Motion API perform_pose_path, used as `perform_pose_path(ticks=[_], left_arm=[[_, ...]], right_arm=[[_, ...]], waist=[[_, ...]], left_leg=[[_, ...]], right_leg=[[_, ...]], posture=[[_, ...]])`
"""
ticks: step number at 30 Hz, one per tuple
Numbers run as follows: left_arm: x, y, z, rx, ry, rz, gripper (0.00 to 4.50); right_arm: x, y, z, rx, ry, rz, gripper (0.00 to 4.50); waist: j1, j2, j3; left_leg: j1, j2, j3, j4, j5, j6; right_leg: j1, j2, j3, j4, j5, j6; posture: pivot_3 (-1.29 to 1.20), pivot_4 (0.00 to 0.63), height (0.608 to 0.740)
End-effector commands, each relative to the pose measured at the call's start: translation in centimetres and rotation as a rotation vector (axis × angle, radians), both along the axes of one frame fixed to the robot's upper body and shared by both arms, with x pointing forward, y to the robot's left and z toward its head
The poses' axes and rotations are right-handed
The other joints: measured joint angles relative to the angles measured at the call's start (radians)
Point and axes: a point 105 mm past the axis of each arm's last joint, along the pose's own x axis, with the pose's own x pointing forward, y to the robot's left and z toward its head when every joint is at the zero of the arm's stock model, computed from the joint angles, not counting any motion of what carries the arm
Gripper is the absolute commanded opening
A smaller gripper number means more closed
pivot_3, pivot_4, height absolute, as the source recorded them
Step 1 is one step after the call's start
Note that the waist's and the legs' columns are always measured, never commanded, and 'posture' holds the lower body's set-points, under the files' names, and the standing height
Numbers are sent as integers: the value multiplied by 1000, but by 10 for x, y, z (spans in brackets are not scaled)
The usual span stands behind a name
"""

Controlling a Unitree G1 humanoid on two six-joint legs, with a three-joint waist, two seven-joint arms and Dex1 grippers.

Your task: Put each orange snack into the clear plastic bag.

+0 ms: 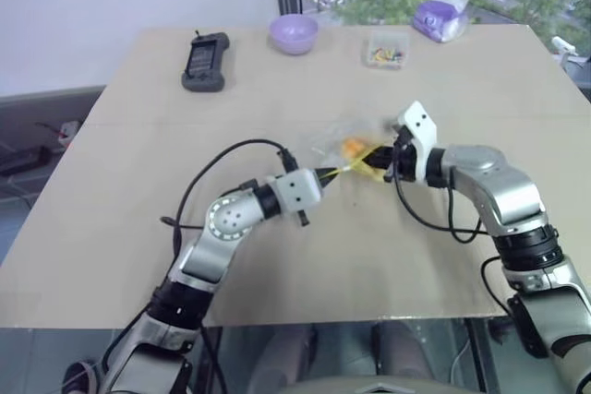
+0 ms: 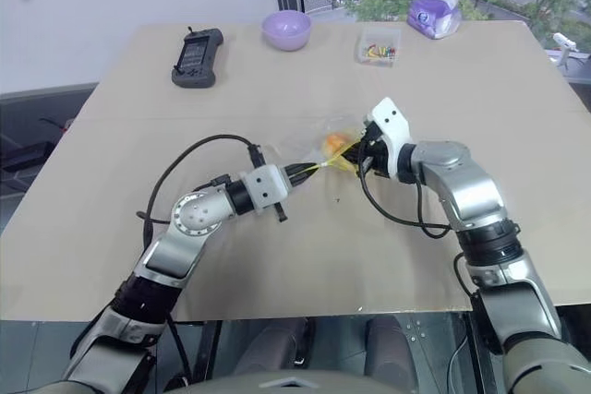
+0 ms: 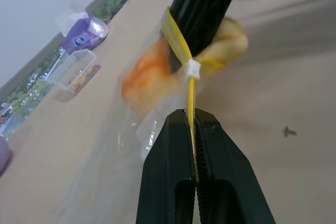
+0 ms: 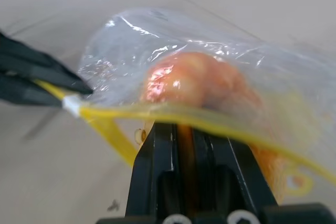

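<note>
Crinkly, floppy plastic is the whole story with the clear plastic bag (image 4: 173, 40): almost weightless, slippery, no shape of its own, so the stiffer yellow seal strip (image 3: 190, 90) looks like the sensible place to hold it. The left gripper does just that mid-table: it is pinched tight on the strip near its white slider, and the right gripper (image 4: 181, 129) is reaching in through the bag's mouth, closed on the orange snack. The orange snack (image 4: 197, 80) sits inside the bag already, soft and squashable I'd guess. Over by the window, a small clear box (image 1: 386, 51) holds colourful bits.
</note>
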Motion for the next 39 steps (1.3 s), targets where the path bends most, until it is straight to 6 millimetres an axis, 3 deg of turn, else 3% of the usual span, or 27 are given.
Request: perform_pose_path(ticks=[1,4,8,11,12,17,27,33,36,39], left_arm=[[-4,-10,11,-26,-34,-56,0],[-5,-13,11,-30,-32,-71,0],[-6,-16,11,-30,-30,-85,0],[-5,-17,11,-32,-31,-87,0],[-4,-17,11,-32,-31,-87,0],[0,-16,12,-36,-37,-70,0],[9,-9,11,-39,-37,-11,0],[10,-8,11,-42,-36,-2,0],[11,-7,10,-43,-34,4,0],[11,-7,10,-44,-31,5,0]], right_arm=[[13,-3,12,-14,-83,-87,45],[17,0,13,-9,-103,-108,45],[5,21,25,90,-117,-19,45],[7,20,20,54,-126,-35,45],[7,19,19,48,-122,-45,897],[3,16,20,55,-105,-30,2823],[-21,-7,21,61,-27,60,2823],[-24,-22,21,36,-40,47,2823],[-30,-40,12,-53,-47,52,2823],[-19,-69,-4,-241,-80,-16,2823]], waist=[[0,0,0],[-4,0,0],[-7,0,0],[-4,0,0],[-2,0,0],[-2,0,0],[-1,0,0],[-3,0,0],[4,0,0],[3,0,0]], left_leg=[[0,0,0,0,0,0],[0,0,1,0,0,0],[0,0,1,0,0,0],[0,0,1,0,0,0],[0,0,1,0,0,0],[0,0,0,0,0,0],[-1,0,0,0,0,0],[-1,0,1,0,0,0],[-1,0,1,0,0,0],[-2,-1,1,1,0,0]], right_leg=[[0,0,0,0,0,0],[-1,0,0,1,0,0],[-1,0,1,1,0,0],[-1,0,1,1,0,0],[-2,0,1,1,0,0],[-2,0,1,1,0,0],[-2,0,1,1,0,0],[-2,0,1,1,0,0],[-2,0,1,1,0,0],[-2,-1,0,0,0,0]], posture=[[0,150,740],[0,150,740],[0,150,740],[0,150,740],[0,150,740],[0,150,740],[0,150,740],[0,150,740],[0,150,740],[0,150,740]])
